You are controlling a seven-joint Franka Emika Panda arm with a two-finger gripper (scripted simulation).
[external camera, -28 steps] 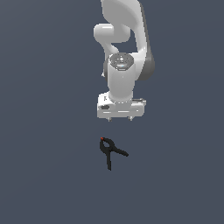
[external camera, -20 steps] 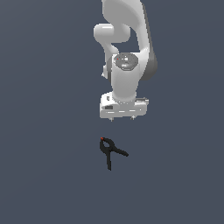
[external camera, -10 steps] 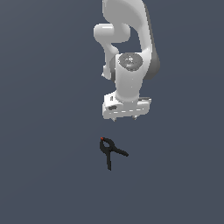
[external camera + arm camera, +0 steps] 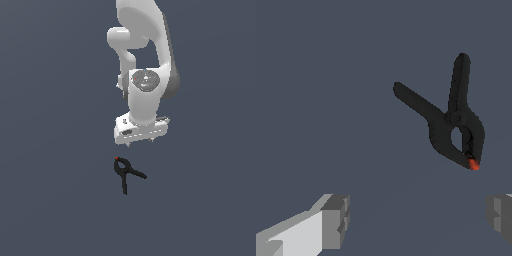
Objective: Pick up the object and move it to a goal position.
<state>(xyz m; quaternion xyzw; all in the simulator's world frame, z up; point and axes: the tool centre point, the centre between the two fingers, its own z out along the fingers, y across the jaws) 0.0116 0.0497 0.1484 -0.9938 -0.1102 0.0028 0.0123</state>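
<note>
**Claw wide open above the clamp**

My claw (image 4: 140, 143) hangs in the middle of the exterior frame, pointing down, with nothing in its grip. In the wrist view my 2 fingers (image 4: 336, 220) sit far apart at opposite lower corners, with bare floor between them, so the claw is spread wide.

The clamp (image 4: 126, 172) lies flat on the dark grey floor (image 4: 50, 200), just below my claw in the exterior frame and a little toward the exterior view's left, apart from my fingers. Its rounded jaw end, with the small red tip (image 4: 117, 159), points toward the frame's upper left, nearest my claw. Its 2 thin handles splay away, 1 toward the bottom of the frame, 1 toward the lower right.
</note>
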